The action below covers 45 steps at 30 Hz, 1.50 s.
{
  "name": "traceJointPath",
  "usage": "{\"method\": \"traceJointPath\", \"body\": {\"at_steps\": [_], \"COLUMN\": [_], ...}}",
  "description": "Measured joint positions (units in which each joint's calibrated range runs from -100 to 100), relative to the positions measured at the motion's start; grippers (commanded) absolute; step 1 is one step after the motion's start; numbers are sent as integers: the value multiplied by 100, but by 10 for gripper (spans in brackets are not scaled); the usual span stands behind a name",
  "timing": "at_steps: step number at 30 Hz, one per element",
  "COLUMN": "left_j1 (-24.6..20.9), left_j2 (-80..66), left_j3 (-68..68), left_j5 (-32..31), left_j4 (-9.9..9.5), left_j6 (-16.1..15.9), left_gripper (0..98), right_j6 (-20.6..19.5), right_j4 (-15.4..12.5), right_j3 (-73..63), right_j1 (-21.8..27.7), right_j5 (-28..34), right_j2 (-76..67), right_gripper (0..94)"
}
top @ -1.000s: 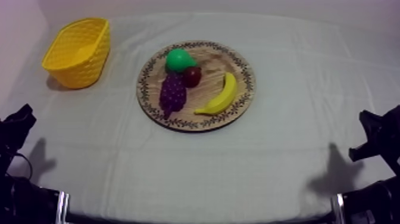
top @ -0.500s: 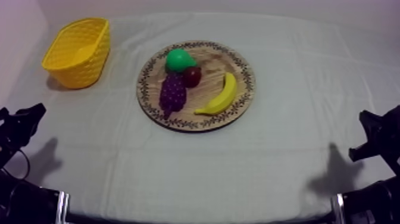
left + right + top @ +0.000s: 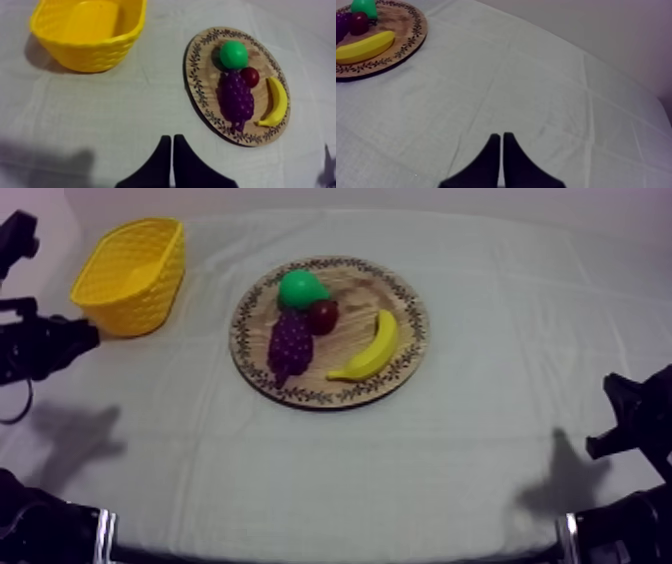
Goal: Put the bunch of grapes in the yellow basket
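Purple, bumpy plastic made the bunch of grapes look light and stiff, so you would pinch its broad middle; your left gripper and right gripper sat closed, empty.

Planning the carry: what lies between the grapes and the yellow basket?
Only the board's rim and bare cloth lie between grapes and basket, in the top view.

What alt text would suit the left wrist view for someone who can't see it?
A bunch of grapes lies on a round wooden board beside a pear, a small red fruit and a banana. A yellow basket stands apart from the board on the cloth, and the left gripper, shut on nothing, points between them.
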Motion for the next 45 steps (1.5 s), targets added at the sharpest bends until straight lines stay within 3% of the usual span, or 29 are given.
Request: {"method": "traceJointPath", "body": {"at_steps": [15,25,32,36,45], "left_j1": [723,1278,1737,1902,1959], "left_j2": [2761,4278,5195,5610,6161], "left_j3": [-2926,-4358,-5462,-5918,-6154], "left_j5": [2096,2605,3137,3381,3510], "left_j4": [148,229,140,88,46], "left_j6": [264,653,806,910,1028], "left_gripper": [1,2,40,141,567], "right_j6": [0,0,0,0,0], "right_j4": [0,0,0,0,0], "right_j3": [0,0,0,0,0], "right_j1": [0,0,0,0,0], "right_j5": [0,0,0,0,0], "right_j2": [0,0,0,0,0], "right_gripper": [3,3,3,3,3]}}
